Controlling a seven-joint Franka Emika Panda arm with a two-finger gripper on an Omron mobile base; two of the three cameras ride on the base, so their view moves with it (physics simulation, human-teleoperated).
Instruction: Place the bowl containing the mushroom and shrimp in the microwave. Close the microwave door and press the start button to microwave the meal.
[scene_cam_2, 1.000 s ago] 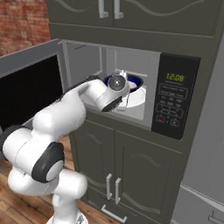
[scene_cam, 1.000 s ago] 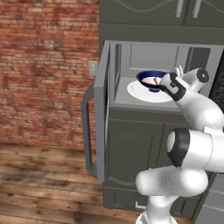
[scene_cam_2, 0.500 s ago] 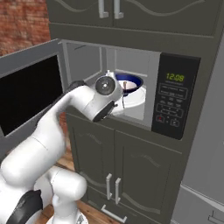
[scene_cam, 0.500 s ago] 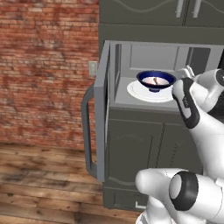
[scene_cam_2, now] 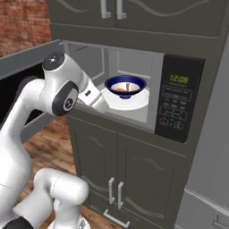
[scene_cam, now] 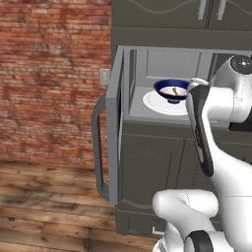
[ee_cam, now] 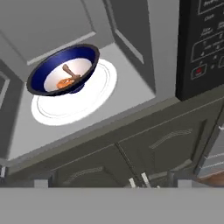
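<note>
The dark blue bowl [scene_cam_2: 125, 85] stands on the white turntable [scene_cam_2: 134, 103] inside the open microwave [scene_cam_2: 117, 61]. In the hand view the bowl [ee_cam: 65, 69] holds the brownish mushroom [ee_cam: 70, 71] and the orange shrimp [ee_cam: 65, 82]. My gripper [scene_cam_2: 103, 106] hangs open and empty just outside the cavity's front edge, to the bowl's lower left, clear of it. The microwave door [scene_cam: 118, 123] is swung wide open to the left, with its bar handle [scene_cam: 98, 147] facing outward. The black keypad panel [scene_cam_2: 179, 102] sits right of the cavity.
Dark cabinet doors [scene_cam_2: 112, 170] run below the microwave and more cabinets [scene_cam_2: 134, 18] above. A brick wall [scene_cam: 49, 74] and wood floor [scene_cam: 49, 211] lie left of the open door. My own arm [scene_cam: 211, 113] crosses in front of the cavity's right side.
My hand has drawn back from beside the bowl to outside the cavity's front. The bowl stays put on the turntable. The door has not moved.
</note>
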